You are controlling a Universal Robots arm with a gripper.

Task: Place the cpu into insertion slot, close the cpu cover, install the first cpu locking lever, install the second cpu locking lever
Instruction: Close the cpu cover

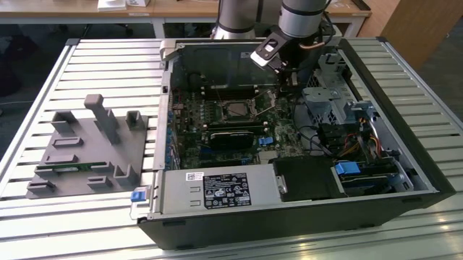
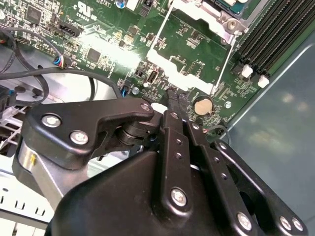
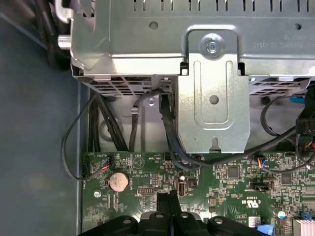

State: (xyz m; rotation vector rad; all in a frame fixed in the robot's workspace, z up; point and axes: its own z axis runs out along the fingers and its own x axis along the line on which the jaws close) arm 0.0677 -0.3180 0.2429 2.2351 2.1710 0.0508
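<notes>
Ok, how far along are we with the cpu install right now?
Early. In the second wrist view the cpu cover stands open by the insertion slot, board showing through its window. The shut pincer is at the cover's edge. A locking lever sticks up unlatched. Whether the cpu is seated, I cannot tell.

Item count:

- Gripper: one, at 12 o'clock of the case in the exterior view.
- Computer case: one.
- Circuit board: one, green.
- Insertion slot: one, at 10 o'clock of the case centre.
- Power supply: one, at 7 o'clock inside the case.
- Fixture: one, grey, at 9 o'clock of the case.
- Blue tabs: three, at 8 o'clock, near centre and 4 o'clock.
- Coin cell: one, in both wrist views.
</notes>
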